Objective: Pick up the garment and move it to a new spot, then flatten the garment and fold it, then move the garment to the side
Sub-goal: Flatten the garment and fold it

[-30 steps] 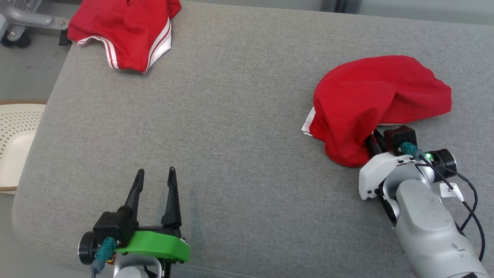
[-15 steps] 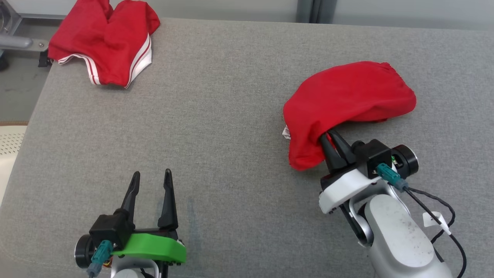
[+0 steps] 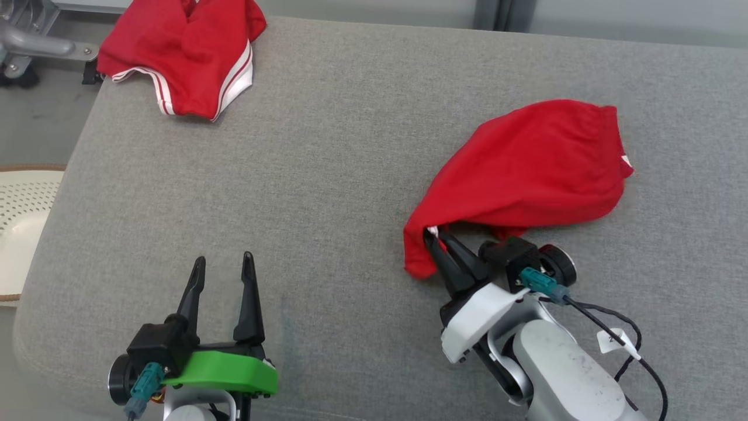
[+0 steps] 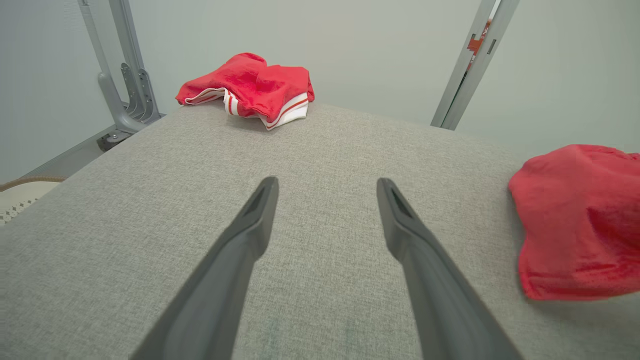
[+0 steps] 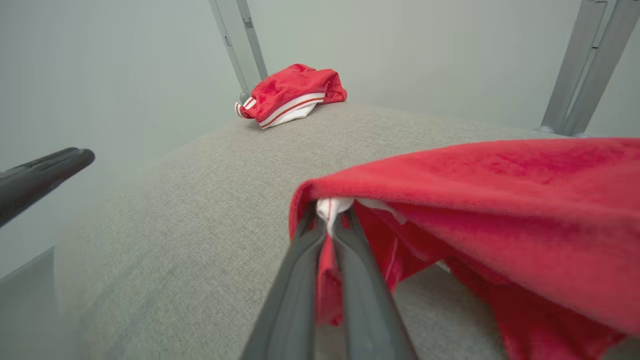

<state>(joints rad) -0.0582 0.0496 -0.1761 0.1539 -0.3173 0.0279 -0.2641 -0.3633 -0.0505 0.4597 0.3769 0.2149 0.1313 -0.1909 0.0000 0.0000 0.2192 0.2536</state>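
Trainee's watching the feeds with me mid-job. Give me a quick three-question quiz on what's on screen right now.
1. Fill in: the striped garment lies at the grey surface's far ____ corner.
2. True or false: the left gripper is holding cloth.
3. What is the right gripper shut on?
A) an edge of the plain red garment
B) the striped garment
C) nothing

Key: 1 left. 2 false: it is open over bare surface. 3 A.
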